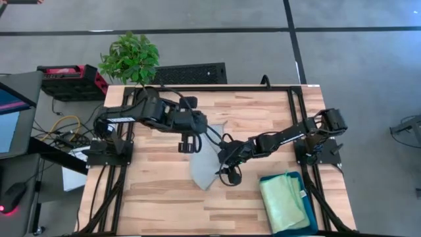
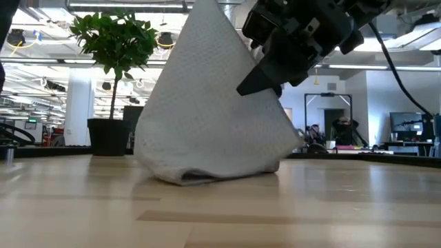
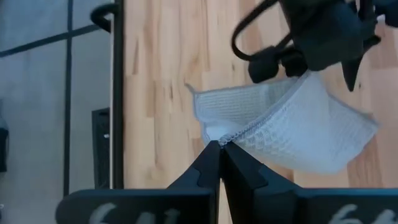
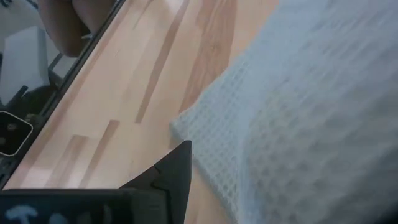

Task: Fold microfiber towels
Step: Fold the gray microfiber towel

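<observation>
A pale grey-blue microfiber towel (image 1: 207,163) hangs in a cone above the table's middle, its lower end (image 2: 200,176) bunched on the wood. My left gripper (image 3: 221,144) is shut on its top and stands high over the table (image 1: 188,141). My right gripper (image 1: 229,172) is open at the towel's right side, low down. One of its fingers (image 4: 177,168) shows beside the cloth, and the towel (image 4: 298,118) covers the other. A light green towel (image 1: 284,201) lies in the teal bin (image 1: 310,209) at the near right. My left gripper pinches the towel at a hemmed edge (image 3: 235,134) between its two fingertips, slanting down from the table's left. The cloth hangs below the fingers, spread out in a cone, with its lower end on the table. My right gripper is close against the hanging cloth; whether it touches, I cannot tell.
A potted plant (image 1: 129,58) stands at the far left corner. Black frame rails (image 1: 197,87) run along the table's far edge and sides. Bare wood (image 1: 158,197) lies at the near left.
</observation>
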